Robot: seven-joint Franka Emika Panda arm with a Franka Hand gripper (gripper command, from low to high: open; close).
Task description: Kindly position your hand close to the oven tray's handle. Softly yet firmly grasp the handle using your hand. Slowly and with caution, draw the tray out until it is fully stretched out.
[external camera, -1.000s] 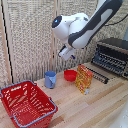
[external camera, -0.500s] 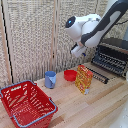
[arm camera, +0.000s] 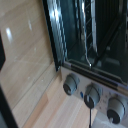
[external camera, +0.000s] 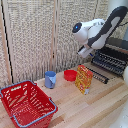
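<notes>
The oven point(external camera: 118, 50) stands at the exterior view's right on the wooden table, its door point(external camera: 100, 75) folded down. The tray point(external camera: 109, 62), a dark rack of thin parallel bars, shows in the opening. My hand point(external camera: 84, 50) hangs in the air to the exterior view's left of the oven, apart from it and above the table. Its fingers are too small to show whether they are open. In the wrist view the oven's cavity with the tray's bars point(arm camera: 88, 30) and three round knobs point(arm camera: 92, 93) fill the picture; no fingertips show clearly.
A red basket point(external camera: 27, 103) sits at the front of the exterior view's left. A blue cup point(external camera: 50, 79), a red bowl point(external camera: 70, 75) and an upright orange box point(external camera: 84, 79) stand between the basket and the oven, below my hand. A slatted screen point(external camera: 40, 35) stands behind.
My arm has swung towards the exterior view's right, bringing the hand from above the bowl closer to the oven. The other things have not moved.
</notes>
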